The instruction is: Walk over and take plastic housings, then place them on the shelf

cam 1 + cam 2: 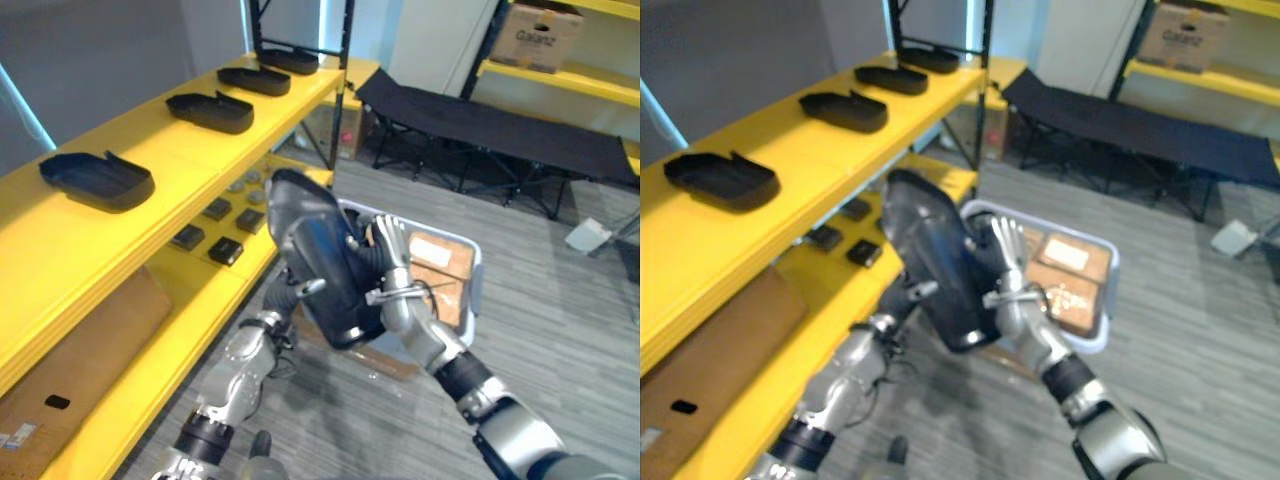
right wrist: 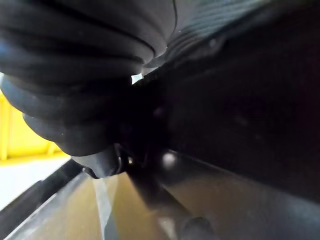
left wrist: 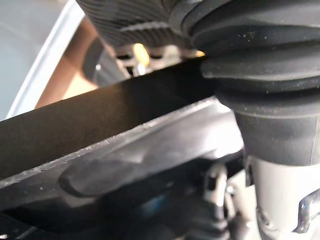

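Left eye view: a glossy black plastic housing (image 1: 318, 255) is held up on end, tilted, in the middle of the scene, clear of the floor. The right hand (image 1: 398, 298) clasps its right rim, thumb hooked over the edge and fingers (image 1: 393, 240) running up behind it. The left hand (image 1: 287, 297) meets its lower left side; whether it grips cannot be told. On the left, a yellow steel shelf (image 1: 180, 160) carries a row of black plastic housings (image 1: 210, 110) on its upper board. Just beyond the held housing is a pale grey plastic bin (image 1: 471, 252), and far off a black folding cot (image 1: 500, 125).

Right eye view: small dark square parts (image 1: 862, 252) lie on the lower board, with a brown cardboard sheet (image 1: 710, 340) nearer.

Left wrist view: the housing's rim crosses close past the hand's cover.

Right wrist view: the housing's dark wall lies against the hand.
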